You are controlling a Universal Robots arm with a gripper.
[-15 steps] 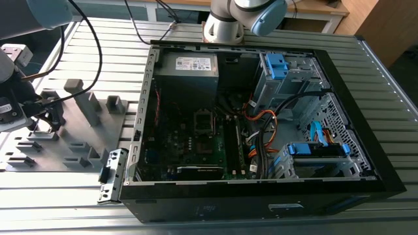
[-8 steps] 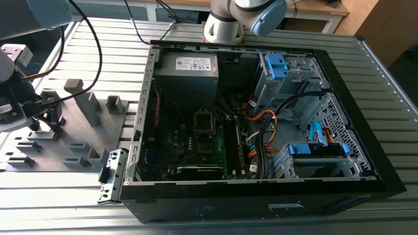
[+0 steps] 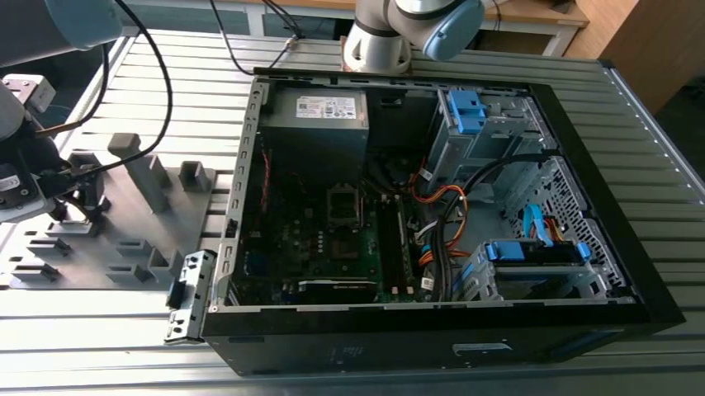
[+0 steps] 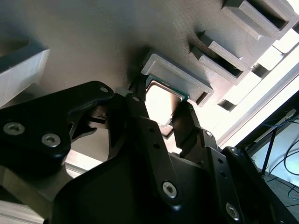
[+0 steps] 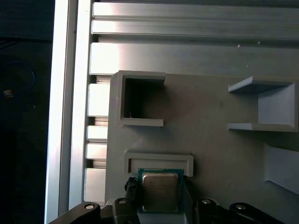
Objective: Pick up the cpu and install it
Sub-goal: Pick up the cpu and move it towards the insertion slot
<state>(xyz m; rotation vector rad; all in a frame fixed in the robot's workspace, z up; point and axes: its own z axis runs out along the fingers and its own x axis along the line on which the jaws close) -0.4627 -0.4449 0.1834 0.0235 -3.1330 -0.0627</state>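
The cpu, a small flat square chip with a silver-grey face and a green rim, lies in a shallow three-sided holder on the grey fixture plate. My gripper is down around it, one black finger against each side edge. In the second wrist view the cpu sits between the same two fingers, still low in its holder. In the exterior view the gripper hangs over the plate at the exterior view's left. The open computer case shows the socket on its motherboard.
The fixture plate carries several raised grey holders and posts. A detached metal bracket leans by the case's left wall. Inside the case are a power-supply box, blue drive bays and loose cables. The table is slatted aluminium.
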